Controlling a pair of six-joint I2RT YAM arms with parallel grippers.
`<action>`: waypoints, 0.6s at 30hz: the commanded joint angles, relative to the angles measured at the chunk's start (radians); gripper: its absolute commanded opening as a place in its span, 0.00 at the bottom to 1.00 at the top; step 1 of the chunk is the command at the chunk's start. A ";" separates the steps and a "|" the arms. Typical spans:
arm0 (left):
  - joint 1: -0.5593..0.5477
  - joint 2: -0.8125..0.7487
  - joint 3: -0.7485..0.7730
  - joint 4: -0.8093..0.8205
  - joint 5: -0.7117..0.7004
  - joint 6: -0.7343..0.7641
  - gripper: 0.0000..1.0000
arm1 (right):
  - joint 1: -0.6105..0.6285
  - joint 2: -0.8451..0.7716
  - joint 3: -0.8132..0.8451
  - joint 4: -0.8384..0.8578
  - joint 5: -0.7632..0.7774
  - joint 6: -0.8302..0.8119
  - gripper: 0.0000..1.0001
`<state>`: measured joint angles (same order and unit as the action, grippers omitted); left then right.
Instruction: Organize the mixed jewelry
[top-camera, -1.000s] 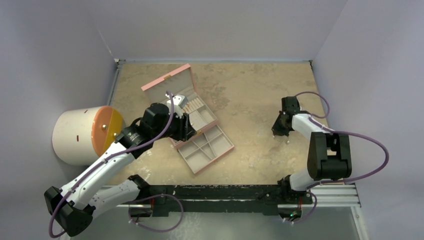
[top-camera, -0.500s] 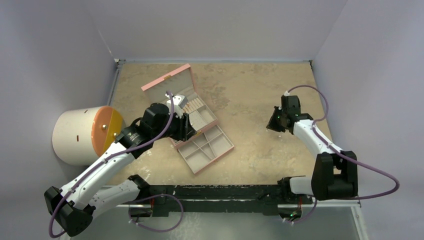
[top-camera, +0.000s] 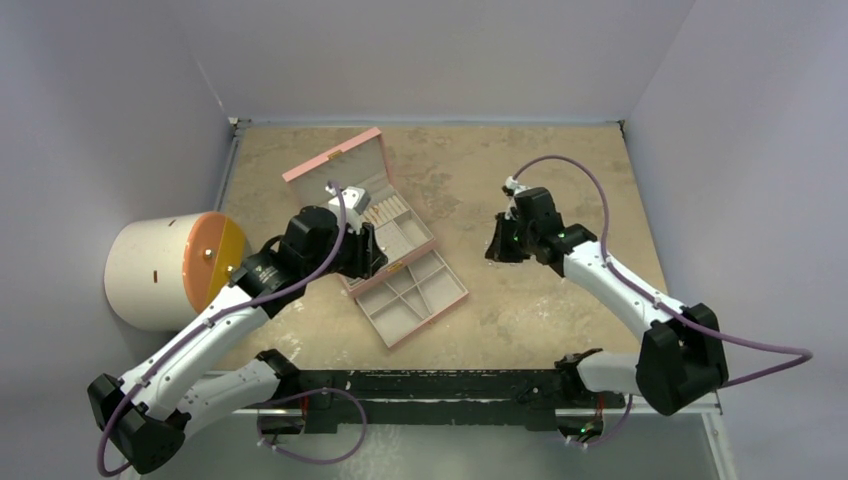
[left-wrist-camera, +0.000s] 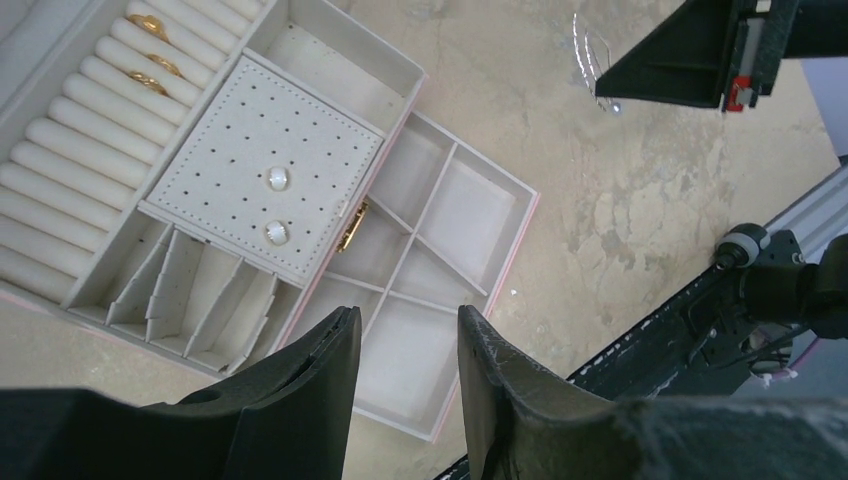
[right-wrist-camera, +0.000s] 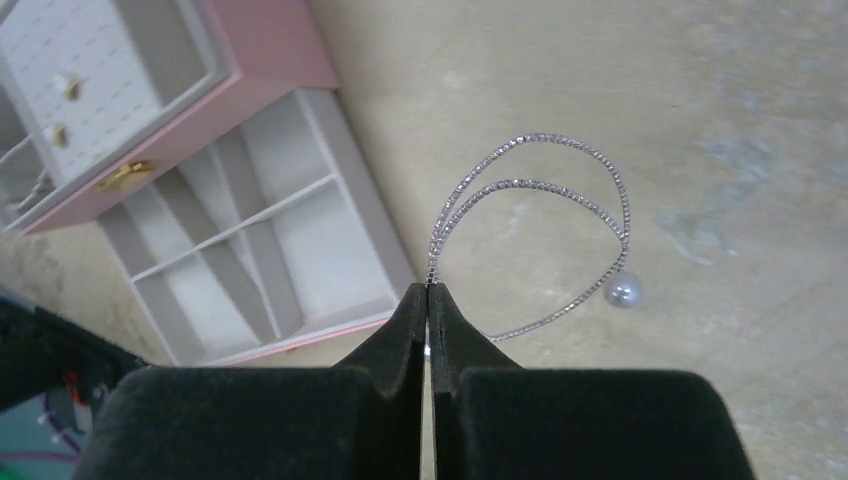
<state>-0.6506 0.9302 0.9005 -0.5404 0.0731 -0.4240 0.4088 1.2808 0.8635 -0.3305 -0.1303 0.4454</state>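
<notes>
The right gripper (right-wrist-camera: 428, 290), jaws pressed together, pinches one thin silver chain (right-wrist-camera: 540, 136) above bare tabletop (right-wrist-camera: 700, 100), just beside the pink jewelry box's (right-wrist-camera: 270, 40) open drawer (right-wrist-camera: 310, 250). Its two loops reach away from the fingertips, with one pearl (right-wrist-camera: 623, 291) at the far end. The left gripper (left-wrist-camera: 405, 335) hovers over the box, spread and empty. Three gold rings (left-wrist-camera: 150, 25) sit in the ring rolls. The chain is too fine to make out from overhead.

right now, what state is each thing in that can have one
pink box, lid open
drawer, pulled out, visible compartments empty
right gripper, shut on silver chain
silver chain, dangling from the fingertips
gold rings, seated in ring rolls
pearl studs, pinned on dotted panel
left gripper, open, empty, over the box
</notes>
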 joint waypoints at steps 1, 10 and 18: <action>-0.003 -0.031 0.005 0.022 -0.070 0.012 0.40 | 0.082 -0.026 0.071 0.031 -0.088 -0.036 0.00; -0.002 -0.045 0.006 0.023 -0.130 0.007 0.39 | 0.232 0.013 0.139 0.073 -0.227 -0.011 0.00; -0.002 -0.045 0.005 0.022 -0.140 0.005 0.39 | 0.319 0.094 0.116 0.157 -0.252 0.046 0.00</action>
<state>-0.6506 0.8989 0.9005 -0.5411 -0.0456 -0.4252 0.7013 1.3472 0.9714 -0.2455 -0.3405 0.4511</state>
